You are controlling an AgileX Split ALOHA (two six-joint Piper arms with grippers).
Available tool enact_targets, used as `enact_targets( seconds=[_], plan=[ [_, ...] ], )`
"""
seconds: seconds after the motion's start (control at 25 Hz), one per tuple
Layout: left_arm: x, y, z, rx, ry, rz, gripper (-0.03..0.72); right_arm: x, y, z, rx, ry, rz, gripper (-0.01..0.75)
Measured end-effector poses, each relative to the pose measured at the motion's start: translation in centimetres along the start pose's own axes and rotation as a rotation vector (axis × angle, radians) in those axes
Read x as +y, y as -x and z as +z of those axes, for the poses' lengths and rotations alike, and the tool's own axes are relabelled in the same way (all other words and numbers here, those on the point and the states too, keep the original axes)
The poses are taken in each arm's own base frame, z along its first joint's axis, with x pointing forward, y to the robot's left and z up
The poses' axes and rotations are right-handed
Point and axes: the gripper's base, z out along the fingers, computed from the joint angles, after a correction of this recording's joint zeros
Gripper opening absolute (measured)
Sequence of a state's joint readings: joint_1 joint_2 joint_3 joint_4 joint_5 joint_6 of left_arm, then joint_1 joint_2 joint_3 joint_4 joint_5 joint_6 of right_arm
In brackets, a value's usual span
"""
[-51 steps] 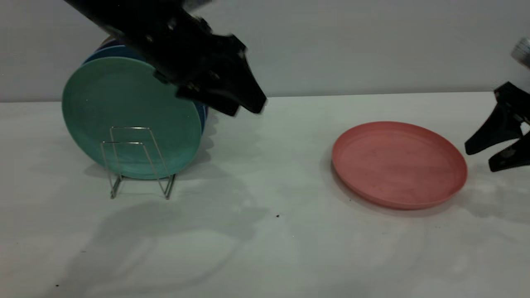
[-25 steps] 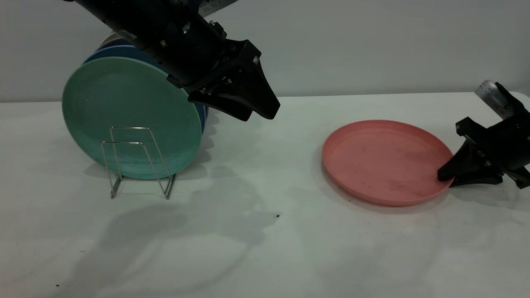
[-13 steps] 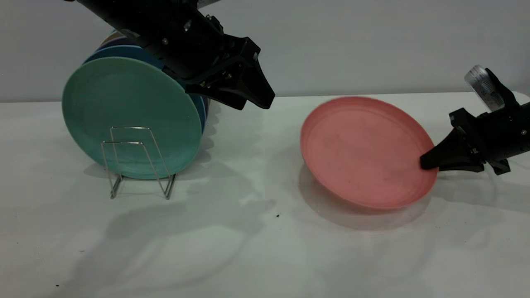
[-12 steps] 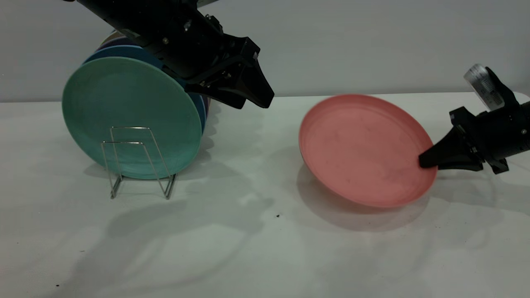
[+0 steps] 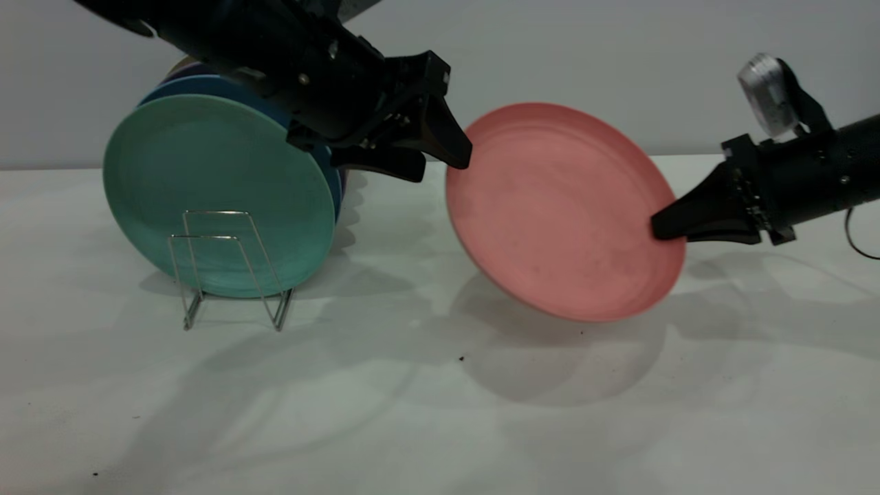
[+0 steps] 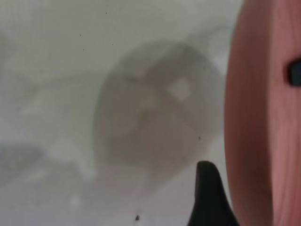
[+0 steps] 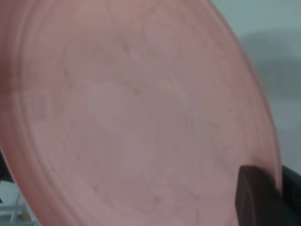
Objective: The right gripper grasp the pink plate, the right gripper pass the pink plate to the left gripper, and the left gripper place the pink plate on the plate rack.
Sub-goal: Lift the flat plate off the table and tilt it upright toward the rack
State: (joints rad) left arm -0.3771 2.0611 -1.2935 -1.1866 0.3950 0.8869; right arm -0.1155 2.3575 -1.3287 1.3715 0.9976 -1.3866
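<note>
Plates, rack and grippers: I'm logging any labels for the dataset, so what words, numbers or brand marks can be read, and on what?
None can be read.
The pink plate: faint dark specks only, no text.
The right gripper: the silvery cylinder on its wrist is too blurred to read.
The left gripper, teal-green plate and plate rack: no markings visible.

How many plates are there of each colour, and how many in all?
Pink plate: 1, held up by the right hand, near the open left hand.
Teal-green plate: 1, in the plate rack.
Blue plate: 1 sure; rims behind it too hidden to count.
Total: at least 3.
</note>
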Motion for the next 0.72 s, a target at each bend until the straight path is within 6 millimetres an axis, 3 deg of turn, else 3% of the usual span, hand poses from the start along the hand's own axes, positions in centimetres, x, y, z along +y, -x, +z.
enact_targets(
  seconds=[0.16, 0.4, 0.56, 0.72],
  plan=[
    [0.0, 0.0, 0.4, -0.012, -0.013, -0.039, 0.42, 0.7, 0.1, 0.4, 0.01, 0.01, -0.019, 0.017],
    [-0.1, 0.0, 0.4, -0.015, -0.009, -0.036, 0.107, 1.0, 0.0, 0.9, 0.02, 0.017, -0.027, 0.015],
    [0.2, -0.1, 0.6, -0.014, 0.006, 0.001, 0.079, 1.6, 0.2, 0.8, 0.023, 0.044, -0.026, 0.054],
    [0.2, -0.1, 0.7, -0.012, 0.001, 0.073, 0.049, 3.4, 1.5, -0.5, -0.002, 0.052, -0.059, 0.214]
  ],
)
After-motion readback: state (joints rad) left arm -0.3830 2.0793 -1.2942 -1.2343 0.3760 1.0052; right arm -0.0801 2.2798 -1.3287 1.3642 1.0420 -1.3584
